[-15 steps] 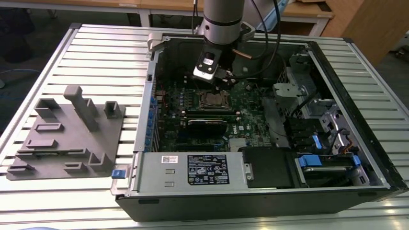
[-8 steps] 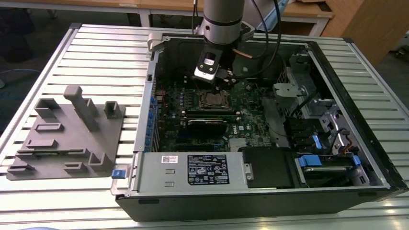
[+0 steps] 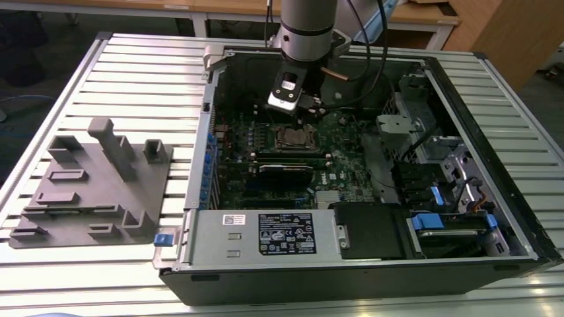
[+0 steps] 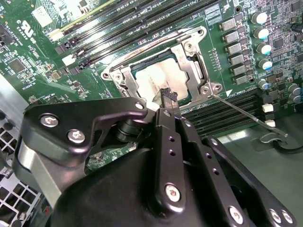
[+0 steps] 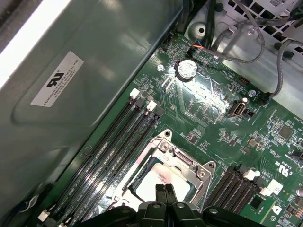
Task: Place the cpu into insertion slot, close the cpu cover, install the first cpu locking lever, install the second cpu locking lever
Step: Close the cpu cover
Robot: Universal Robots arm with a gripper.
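Overall light: bright and even from overhead in the exterior view; the slatted table [image 3: 132,72] is washed pale.
Glare: a white patch blows out the top of the cpu [image 4: 154,80] [image 5: 163,177] just ahead of the closed jaws in both wrist views; another sits on the green board [image 5: 208,92] farther beyond the jaws.
Shadow: the inside of the computer case [image 3: 352,284] is dim below the arm.
Reflection: the case wall [image 5: 94,80] beside the jaws carries a soft grey sheen.
Focus: the body of the gripper [image 4: 168,94] behind the jaws looks soft.

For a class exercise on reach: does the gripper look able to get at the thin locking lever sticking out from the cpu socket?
Probably yes. The gripper hangs just over the cpu cover, and the locking lever juts out close beside it, with nothing lying over it.
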